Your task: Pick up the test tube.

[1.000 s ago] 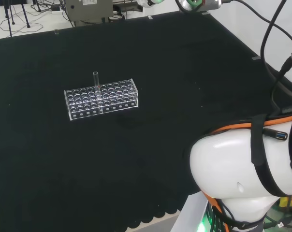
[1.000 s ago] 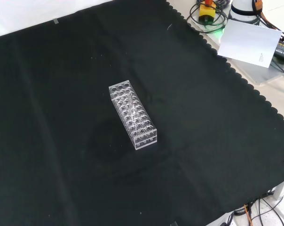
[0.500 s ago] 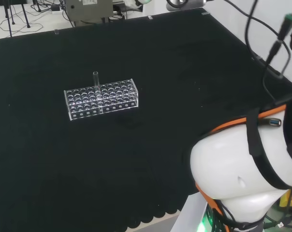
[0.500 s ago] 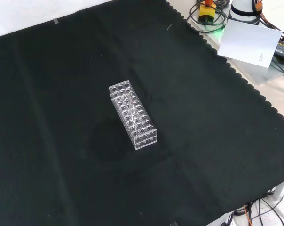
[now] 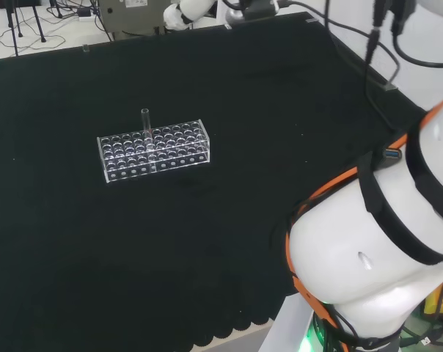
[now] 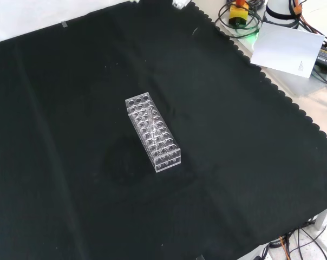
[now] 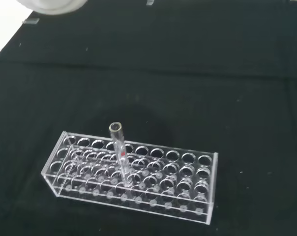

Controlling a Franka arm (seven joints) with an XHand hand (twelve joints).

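Test tube (image 7: pixel 117 147) upright in clear rack (image 7: pixel 133 175), seated in a hole of a back row about midway along its length, top standing clear above the rack. Small red mark visible on the tube in wrist view. Rack (image 5: pixel 154 151) near middle of worktop (image 5: pixel 229 88), black cloth, well apart from every edge; nothing touching it. Hand (image 5: pixel 185 9) partly seen at far edge of worktop in head view, well apart from rack. State of fingers: cannot tell. Blurred white part at wrist view's corner.
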